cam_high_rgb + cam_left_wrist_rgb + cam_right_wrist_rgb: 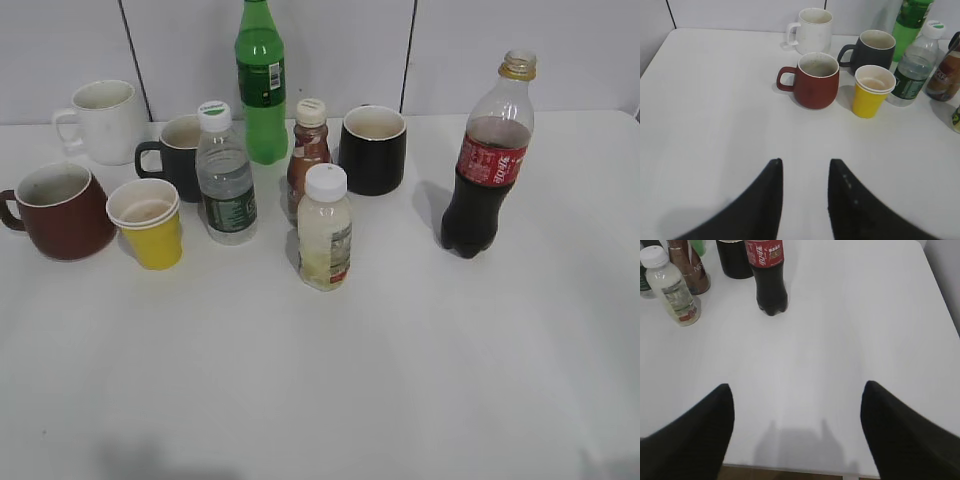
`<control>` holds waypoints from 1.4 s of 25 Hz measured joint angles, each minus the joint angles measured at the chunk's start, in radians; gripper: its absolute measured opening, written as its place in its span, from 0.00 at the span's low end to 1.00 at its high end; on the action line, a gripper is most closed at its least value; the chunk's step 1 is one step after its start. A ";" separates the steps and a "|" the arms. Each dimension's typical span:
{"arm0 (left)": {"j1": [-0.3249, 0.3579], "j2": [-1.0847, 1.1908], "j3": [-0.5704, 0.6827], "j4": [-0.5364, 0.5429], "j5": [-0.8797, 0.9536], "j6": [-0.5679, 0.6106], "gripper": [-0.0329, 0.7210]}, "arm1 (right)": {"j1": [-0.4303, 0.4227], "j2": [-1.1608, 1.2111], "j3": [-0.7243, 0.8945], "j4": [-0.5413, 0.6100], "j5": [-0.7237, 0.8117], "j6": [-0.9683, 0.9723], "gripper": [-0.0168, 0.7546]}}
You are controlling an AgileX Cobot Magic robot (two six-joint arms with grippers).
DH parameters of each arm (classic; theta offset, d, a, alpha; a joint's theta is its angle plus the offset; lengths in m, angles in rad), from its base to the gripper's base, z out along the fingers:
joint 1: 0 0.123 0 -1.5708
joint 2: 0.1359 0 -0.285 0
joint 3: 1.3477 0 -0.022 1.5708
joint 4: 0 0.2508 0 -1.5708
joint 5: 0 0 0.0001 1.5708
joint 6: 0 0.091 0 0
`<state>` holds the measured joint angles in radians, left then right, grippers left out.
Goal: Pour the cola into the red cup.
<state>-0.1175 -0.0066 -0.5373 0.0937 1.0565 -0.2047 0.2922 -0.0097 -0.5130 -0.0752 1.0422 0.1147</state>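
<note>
The cola bottle (487, 160) stands upright at the right of the table, capless, with a red label; it also shows in the right wrist view (768, 275). The red cup (58, 211) stands at the far left, handle to the left; it also shows in the left wrist view (814, 80). My left gripper (804, 162) is open and empty, over bare table in front of the red cup. My right gripper (796, 387) is wide open and empty, near the table's front edge, well short of the cola. Neither gripper shows in the exterior view.
Between cup and cola stand a yellow paper cup (150, 222), a water bottle (225, 175), a pale juice bottle (325, 230), a small brown bottle (307, 152), a green bottle (261, 80), two black mugs (373, 148) and a white mug (103, 120).
</note>
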 joint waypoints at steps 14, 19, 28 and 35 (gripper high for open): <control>0.000 0.000 0.000 0.000 0.000 0.000 0.36 | 0.000 0.000 0.000 0.000 -0.001 0.000 0.79; 0.000 0.000 0.000 0.000 0.000 0.000 0.36 | 0.000 0.000 0.000 0.000 -0.001 0.000 0.79; 0.000 0.000 0.000 0.000 0.000 0.000 0.36 | 0.000 0.000 0.000 0.000 0.000 0.000 0.79; 0.000 0.016 0.000 -0.001 -0.003 0.000 0.36 | 0.000 0.000 0.000 0.000 0.000 0.000 0.79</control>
<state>-0.1175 0.0097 -0.5373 0.0928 1.0540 -0.2047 0.2922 -0.0097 -0.5130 -0.0752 1.0424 0.1147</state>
